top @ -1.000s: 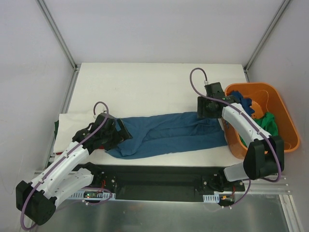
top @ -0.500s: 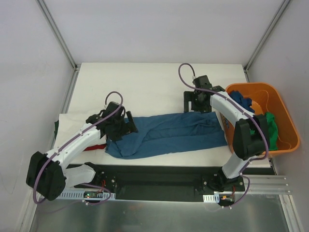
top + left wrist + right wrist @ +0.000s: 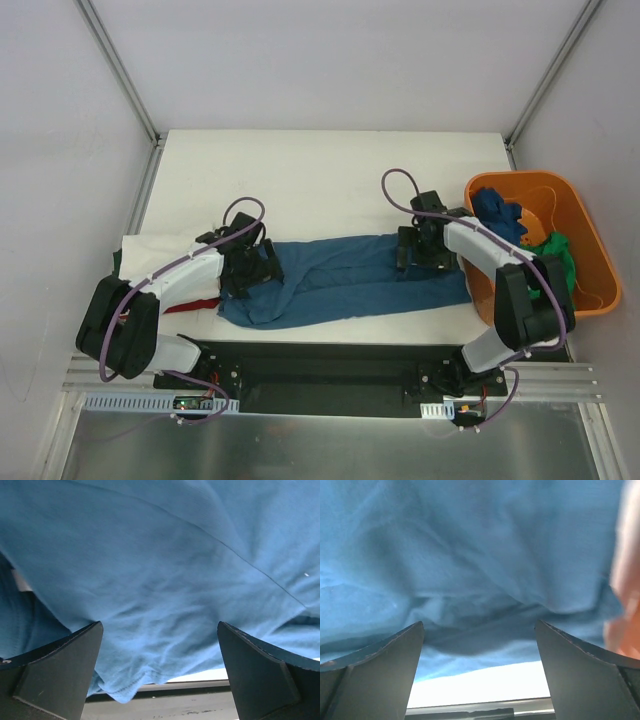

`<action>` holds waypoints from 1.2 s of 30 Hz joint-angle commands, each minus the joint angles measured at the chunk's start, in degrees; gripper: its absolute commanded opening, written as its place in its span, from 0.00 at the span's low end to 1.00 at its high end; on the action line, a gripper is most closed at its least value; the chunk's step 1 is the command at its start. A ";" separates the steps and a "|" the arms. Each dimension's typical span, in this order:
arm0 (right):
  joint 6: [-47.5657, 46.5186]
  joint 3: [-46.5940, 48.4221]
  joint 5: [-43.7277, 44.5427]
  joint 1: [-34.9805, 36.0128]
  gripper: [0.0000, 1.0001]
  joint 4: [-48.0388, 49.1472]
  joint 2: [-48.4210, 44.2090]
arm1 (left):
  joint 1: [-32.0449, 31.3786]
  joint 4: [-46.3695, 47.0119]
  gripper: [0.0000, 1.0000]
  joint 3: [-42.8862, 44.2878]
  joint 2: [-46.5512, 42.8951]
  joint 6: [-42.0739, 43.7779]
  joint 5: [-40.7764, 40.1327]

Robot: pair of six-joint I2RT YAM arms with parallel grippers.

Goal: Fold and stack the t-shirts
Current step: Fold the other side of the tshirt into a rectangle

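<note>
1. Hovering low over the cloth, the left tool point(image 3: 250, 268) has its two dark fingers point(image 3: 55, 670) spread wide with nothing pinched. Its wrist view shows blue fabric, a stitched hem and a strip of white table and grey rail in the gap. Whether the tips touch the cloth, I cannot tell.
2. The right tool point(image 3: 415, 250) is spread too, over the other end of the same cloth.
3. The soft blue fabric t-shirt point(image 3: 350, 275) lies as a long, rumpled band across the near part of the flat white surface point(image 3: 320, 170), from one tool to the other.
4. It looks light, limp and creased, so it will probably sag and bunch rather than hold a shape. A pinch on a doubled edge or hem at each end seems the safest hold, since a single layer may slip or drag wrinkles along.
5. To the left, partly under the left arm, lies a flat white t-shirt point(image 3: 150, 250) with a red strip of fabric point(image 3: 195, 303) at its near edge.
6. To the right, beside the blue shirt's end, the orange plastic basket point(image 3: 520, 177) holds a dark blue t-shirt point(image 3: 495, 210) and a green t-shirt point(image 3: 555, 255).
</note>
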 commanded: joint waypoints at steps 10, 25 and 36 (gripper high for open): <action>-1.66 6.73 -10.93 0.26 0.96 3.70 -8.59 | 2.71 -0.07 0.99 -2.09 -1.54 2.82 1.29; 0.53 24.51 -40.23 10.81 0.96 14.62 21.56 | 2.80 -0.07 0.99 -5.17 -0.39 1.85 -0.91; 0.45 8.78 -35.84 11.07 0.96 17.44 9.35 | 2.80 -0.60 0.99 -6.22 -2.85 1.59 -3.20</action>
